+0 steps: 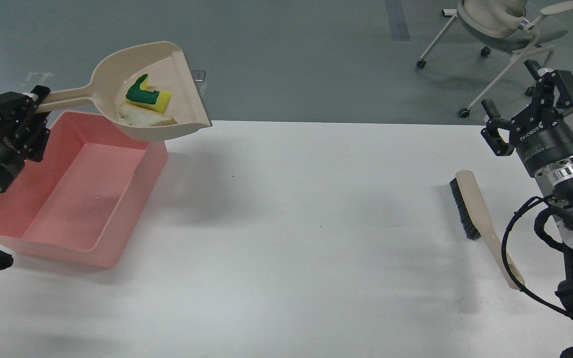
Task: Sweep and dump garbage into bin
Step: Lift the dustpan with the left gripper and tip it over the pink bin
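Note:
My left gripper [20, 107] is shut on the handle of the beige dustpan [177, 64] and holds it in the air over the far right corner of the pink bin [127, 223]. In the pan lie the yellow sponge piece with the dark green top [148, 95] and the pale off-white strip [146, 118]. The bin stands at the table's left edge and its inside looks bare. My right gripper [520, 97] is open and empty, raised at the right side beyond the brush.
The beige brush with black bristles [480, 219] lies on the white table [291, 223] near its right edge. Office chairs [500, 25] stand on the grey floor beyond the table's far right.

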You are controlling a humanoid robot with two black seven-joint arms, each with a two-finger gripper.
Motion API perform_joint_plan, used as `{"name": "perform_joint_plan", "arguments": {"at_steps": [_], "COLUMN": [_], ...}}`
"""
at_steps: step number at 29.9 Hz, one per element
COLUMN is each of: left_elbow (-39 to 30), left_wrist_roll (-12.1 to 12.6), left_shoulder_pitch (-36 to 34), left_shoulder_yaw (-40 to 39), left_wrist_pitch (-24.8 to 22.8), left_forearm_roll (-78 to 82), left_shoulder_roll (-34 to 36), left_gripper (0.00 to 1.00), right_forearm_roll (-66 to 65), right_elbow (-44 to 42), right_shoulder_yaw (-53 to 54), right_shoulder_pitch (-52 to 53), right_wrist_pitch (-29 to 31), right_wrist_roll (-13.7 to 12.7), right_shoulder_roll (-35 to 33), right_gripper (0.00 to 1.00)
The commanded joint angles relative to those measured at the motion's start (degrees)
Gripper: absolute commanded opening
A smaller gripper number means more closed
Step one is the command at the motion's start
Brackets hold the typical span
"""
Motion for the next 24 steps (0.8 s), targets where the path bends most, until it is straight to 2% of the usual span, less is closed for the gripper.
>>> {"name": "perform_joint_plan", "arguments": {"at_steps": [1, 10, 24], "left_elbow": [0.25, 0.95, 11.14], "left_wrist_roll": [-0.42, -1.39, -2.44], "left_shoulder_pitch": [3.80, 8.20, 8.38], "left_shoulder_yaw": [-2.43, -3.93, -3.58], "left_wrist_pitch": [-2.46, -3.25, -8.87], "left_forearm_roll": [-0.17, 0.53, 0.88], "left_shoulder_roll": [2.37, 5.89, 11.07], "left_gripper": [0.15, 0.15, 0.16], "right_forearm_roll": [0.00, 0.00, 0.00], "right_elbow": [-0.12, -0.03, 0.06], "right_shoulder_yaw": [-0.18, -0.27, -0.35], "right_shoulder_pitch": [-0.10, 0.08, 0.08], "right_wrist_pitch": [-0.01, -0.01, -0.01], "right_wrist_roll": [-0.46, -0.46, -0.46], "right_shoulder_roll": [0.01, -0.08, -1.22], "right_gripper": [1.00, 1.00, 1.00]}}
